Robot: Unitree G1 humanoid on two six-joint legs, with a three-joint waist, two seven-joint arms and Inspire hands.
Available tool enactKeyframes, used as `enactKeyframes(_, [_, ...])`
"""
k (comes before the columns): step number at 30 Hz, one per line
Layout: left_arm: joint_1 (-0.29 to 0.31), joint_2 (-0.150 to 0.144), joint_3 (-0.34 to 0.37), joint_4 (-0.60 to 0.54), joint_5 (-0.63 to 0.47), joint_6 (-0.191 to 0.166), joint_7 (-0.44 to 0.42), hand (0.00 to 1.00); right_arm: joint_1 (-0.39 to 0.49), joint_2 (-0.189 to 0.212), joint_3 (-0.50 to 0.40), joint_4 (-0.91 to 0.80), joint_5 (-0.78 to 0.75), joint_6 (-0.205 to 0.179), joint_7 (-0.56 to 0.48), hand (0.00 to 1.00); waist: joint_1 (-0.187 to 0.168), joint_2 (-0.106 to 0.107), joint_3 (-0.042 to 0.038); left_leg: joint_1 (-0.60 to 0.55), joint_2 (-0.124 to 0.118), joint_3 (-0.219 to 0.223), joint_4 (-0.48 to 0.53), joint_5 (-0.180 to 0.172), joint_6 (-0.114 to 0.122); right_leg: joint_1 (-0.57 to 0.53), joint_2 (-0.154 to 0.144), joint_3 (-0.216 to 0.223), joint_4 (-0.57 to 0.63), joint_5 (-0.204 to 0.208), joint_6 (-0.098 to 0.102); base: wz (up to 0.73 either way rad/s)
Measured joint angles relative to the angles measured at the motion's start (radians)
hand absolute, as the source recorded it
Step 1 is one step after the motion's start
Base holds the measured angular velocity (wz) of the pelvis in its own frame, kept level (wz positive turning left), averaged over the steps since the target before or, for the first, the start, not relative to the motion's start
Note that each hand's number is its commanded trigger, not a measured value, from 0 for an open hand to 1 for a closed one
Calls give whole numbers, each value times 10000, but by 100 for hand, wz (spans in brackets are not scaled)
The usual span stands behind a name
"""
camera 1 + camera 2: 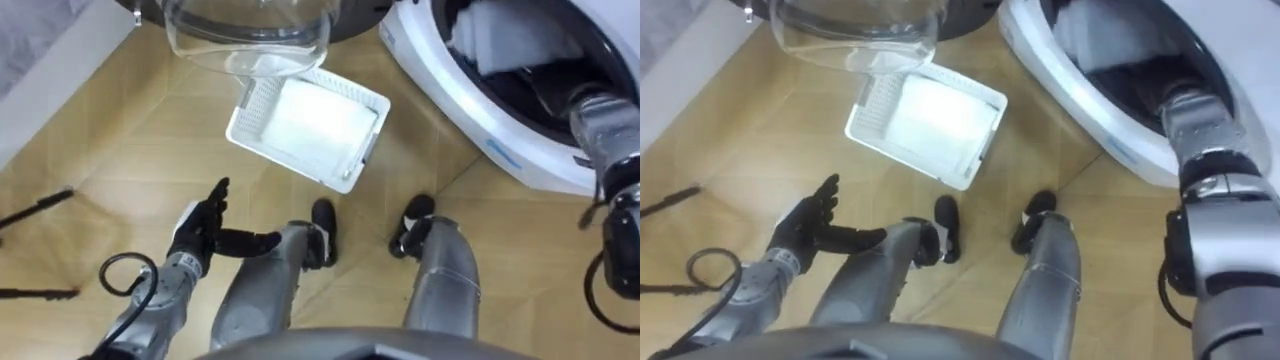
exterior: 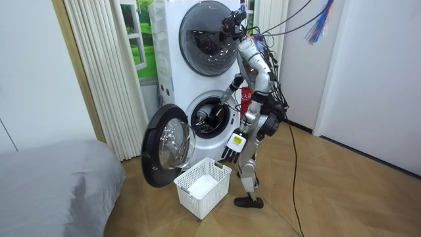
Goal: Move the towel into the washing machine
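Note:
A white towel lies bunched inside the dark drum of the lower washing machine, at the upper right of the eye views. My right arm reaches into that drum just below the towel, and the hand is hidden inside. Whether it touches the towel I cannot tell. My left hand hangs open and holds nothing over the wooden floor at lower left. In the room view I stand facing the lower machine, bent slightly towards it, with the left hand low beside my thigh.
The round glass door stands swung open at the top left. A white plastic laundry basket sits on the floor under it, just ahead of my feet. A second machine is stacked above. A grey bed lies off to the room view's left.

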Motion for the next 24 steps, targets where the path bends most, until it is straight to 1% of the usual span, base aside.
enactKeyframes(1, [58, -95, 112, -82, 318, 23, 91, 0, -23, 8, -137, -125, 4, 77, -428, 0, -74, -3, 2, -32, -32, 5, 26, 15, 26, -19, -65, -29, 102, 4, 7, 16])
enactKeyframes(2, [64, -270, 285, -87, 739, 23, 146, 0, -78, 8, -241, -169, 7, 121, -851, 0, -133, -7, 4, -37, -95, -2, 28, 25, 43, -48, -146, -30, 139, -5, 22, 15])
enactKeyframes(3, [68, -372, 384, -86, 914, 23, 188, 0, -143, 8, -249, -166, 1, 122, -1040, 0, -187, -6, 3, -43, -144, -10, 36, 34, 59, -75, -200, -25, 169, -18, 42, 17])
enactKeyframes(4, [65, -514, 467, -84, 1101, 22, 282, 0, -251, 8, -266, -157, 10, 124, -1349, 0, -317, 19, -10, -89, -217, -6, 143, 51, 91, -117, -333, -54, 303, -45, 68, 14])
enactKeyframes(5, [52, -546, 466, -83, 1104, 22, 321, 0, -266, 10, -345, -154, 20, 126, -1469, 0, -329, 17, -9, -111, -222, 3, 203, 37, 114, -134, -352, -46, 321, -58, 82, 13])
enactKeyframes(6, [42, -627, 466, -78, 1104, 22, 383, 0, -285, 13, -631, -133, 27, 130, -1697, 0, -333, 15, -7, -142, -245, 24, 292, 12, 153, -148, -405, -42, 446, -80, 115, 12])
enactKeyframes(7, [44, -705, 462, -68, 1103, 29, 411, 0, -324, 12, -1011, -127, 33, 129, -1943, 0, -361, 14, -7, -167, -333, 26, 337, -7, 187, -199, -513, -39, 514, -129, 167, 12])
enactKeyframes(8, [49, -724, 458, -64, 1109, 38, 415, 0, -363, 12, -1174, -119, 33, 127, -2054, 0, -362, 16, -8, -185, -342, 47, 379, -35, 232, -227, -526, -10, 555, -144, 189, 8])
enactKeyframes(10, [48, -717, 480, -52, 1224, 189, 428, 0, -428, 11, -1449, -40, 36, 124, -2297, 0, -341, 25, -10, -253, -327, 57, 562, -103, 312, -234, -550, -8, 611, -165, 225, 0])
enactKeyframes(12, [47, -716, 470, -58, 1326, 239, 485, 0, -626, 12, -1703, 213, 34, 122, -2411, 0, -340, 41, -7, -280, -322, 55, 606, -117, 329, -239, -554, -17, 611, -167, 230, 0])
enactKeyframes(15, [32, -732, 427, -59, 1468, 265, 534, 0, -704, 11, -1747, 306, 68, 72, -2462, 0, -323, 140, -3, -283, -280, 41, 681, -161, 324, -191, -522, -40, 603, -171, 235, 0])
enactKeyframes(16, [-16, -743, 426, -57, 1469, 319, 534, 0, -717, 12, -1747, 305, 69, -22, -2465, 0, -305, 170, -7, -282, -277, 40, 685, -165, 323, -185, -519, -43, 601, -171, 235, 0])
enactKeyframes(17, [-77, -741, 426, -54, 1469, 346, 534, 0, -724, 12, -1747, 305, 70, -100, -2481, 0, -289, 182, -7, -282, -276, 40, 679, -165, 323, -186, -519, -43, 599, -171, 235, 0])
enactKeyframes(21, [-316, -754, 395, 16, 1468, 404, 534, 0, -707, 12, -1727, 306, 90, -215, -2509, 0, -255, 195, -3, -262, -277, 45, 684, -169, 330, -161, -521, -42, 600, -169, 237, 0])
enactKeyframes(22, [-469, -755, 336, 170, 1468, 404, 522, 0, -669, 12, -1727, 336, 153, -286, -2448, 0, -218, 235, 10, -202, -270, 26, 668, -169, 330, -81, -515, -74, 569, -167, 239, 0])
enactKeyframes(23, [-554, -757, 304, 273, 1463, 424, 516, 0, -667, 13, -1727, 402, 156, -322, -2370, 0, -193, 265, 5, -162, -267, 21, 620, -169, 329, -29, -509, -92, 540, -165, 242, 0])
enactKeyframes(24, [-701, -761, 228, 453, 1456, 462, 493, 0, -653, 12, -1727, 469, 143, -428, -2206, 0, -157, 393, -2, -82, -218, 0, 531, -173, 326, 118, -458, -182, 404, -140, 250, -9])
